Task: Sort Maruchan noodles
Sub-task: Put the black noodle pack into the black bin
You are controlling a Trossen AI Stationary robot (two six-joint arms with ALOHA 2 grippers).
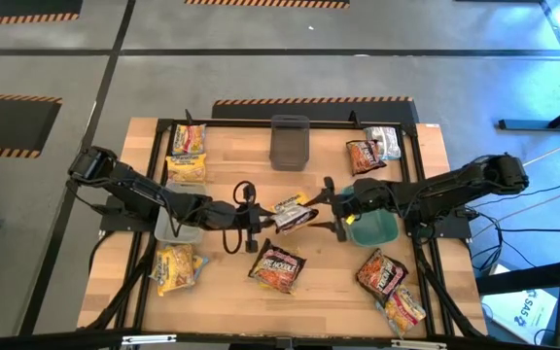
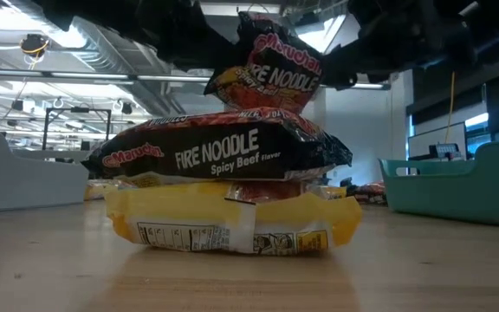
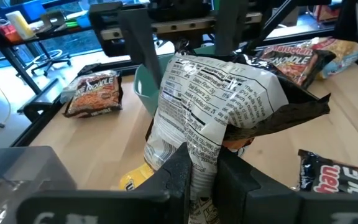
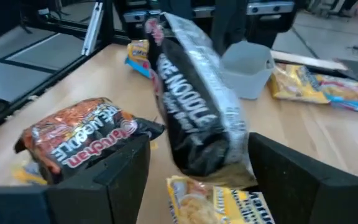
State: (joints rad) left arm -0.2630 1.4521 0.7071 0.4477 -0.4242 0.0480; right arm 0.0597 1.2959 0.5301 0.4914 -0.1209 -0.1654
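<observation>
Glossy, crinkled plastic is the risk: the left hand [image 1: 257, 216], near the middle of the counter [image 1: 231, 292], is clenched on only one edge of a black Fire Noodle packet [image 3: 216, 99] held in the air, so the slick film could slip out or the packet swing as it hands over. Just to its right, the right hand [image 1: 331, 209] stands released, fingers wide on either side of the packet beside the teal bin [image 1: 377, 231]; closing off-centre could crush the brittle noodle block or knock it onto the flat packets lying below.
</observation>
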